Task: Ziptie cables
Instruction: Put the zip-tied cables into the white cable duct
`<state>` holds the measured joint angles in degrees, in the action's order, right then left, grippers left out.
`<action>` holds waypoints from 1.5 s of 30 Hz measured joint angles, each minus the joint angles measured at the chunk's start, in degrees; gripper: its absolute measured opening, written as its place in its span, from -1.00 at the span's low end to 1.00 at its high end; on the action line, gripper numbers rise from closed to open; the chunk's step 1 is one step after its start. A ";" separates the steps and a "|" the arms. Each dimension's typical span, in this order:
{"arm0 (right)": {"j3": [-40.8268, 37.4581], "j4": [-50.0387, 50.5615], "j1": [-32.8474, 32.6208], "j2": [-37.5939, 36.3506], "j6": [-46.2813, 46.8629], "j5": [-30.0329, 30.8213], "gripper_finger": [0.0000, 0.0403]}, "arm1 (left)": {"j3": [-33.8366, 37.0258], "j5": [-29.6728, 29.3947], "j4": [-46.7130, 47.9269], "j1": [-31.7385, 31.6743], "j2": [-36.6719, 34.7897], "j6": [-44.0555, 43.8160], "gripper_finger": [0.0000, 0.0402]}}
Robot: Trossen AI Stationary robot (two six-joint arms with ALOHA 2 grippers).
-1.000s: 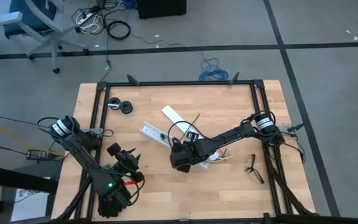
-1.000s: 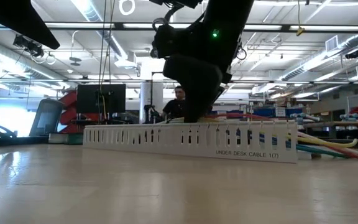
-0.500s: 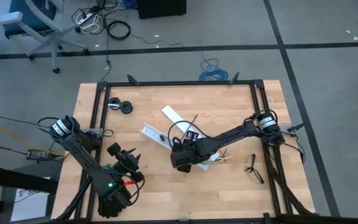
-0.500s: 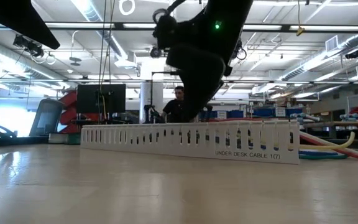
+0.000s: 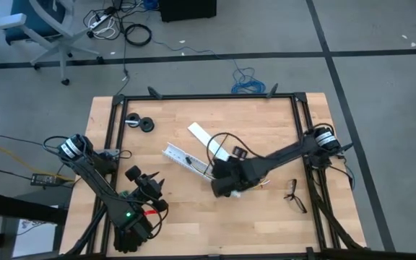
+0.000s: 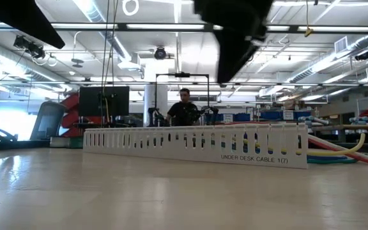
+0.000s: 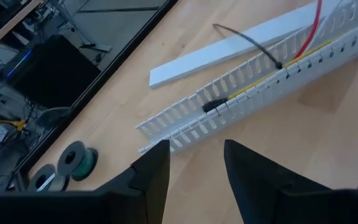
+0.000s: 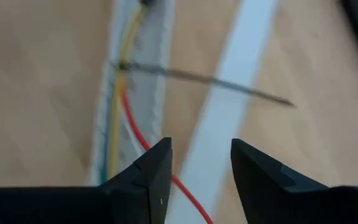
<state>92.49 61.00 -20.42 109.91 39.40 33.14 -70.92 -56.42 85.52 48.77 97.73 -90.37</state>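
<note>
The cables (image 7: 261, 86) are thin yellow, red and pale wires lying along the inside of a white slotted strip (image 5: 184, 158). A small dark plug (image 7: 212, 106) sits on them. The ziptie (image 8: 204, 78), a thin black strip, stands out slanting from the wires and crosses over a flat white strip (image 7: 229, 48); the ziptie (image 7: 247, 42) also shows in the left wrist view. My right gripper (image 8: 201, 169) hangs open above the wires and strip, touching nothing; in the high view my right gripper (image 5: 224, 186) is mid-table. My left gripper (image 7: 194, 167) waits open near the near-left corner (image 5: 150, 186).
Small dark-framed spectacles (image 5: 293, 195) lie near the right edge. Two small rolls (image 5: 139, 123) sit at the far left. The slotted strip (image 6: 197, 145) stands across the middle of the low view, with coloured wire ends (image 6: 337, 151) past its end. A person (image 6: 184, 108) is in the room behind.
My right gripper has risen from the slotted strip, up toward the top of the low view, and has moved toward the table's right edge. The slotted strip has shifted slightly on the table.
</note>
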 joint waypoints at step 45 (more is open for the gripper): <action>-58.21 -21.76 -10.44 -44.05 25.12 4.45 -0.45 | 22.91 46.92 -90.02 -45.81 -17.07 102.36 -0.19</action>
<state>34.27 39.24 -30.85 65.87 64.52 37.59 -48.01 -9.50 -4.50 2.97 80.66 11.99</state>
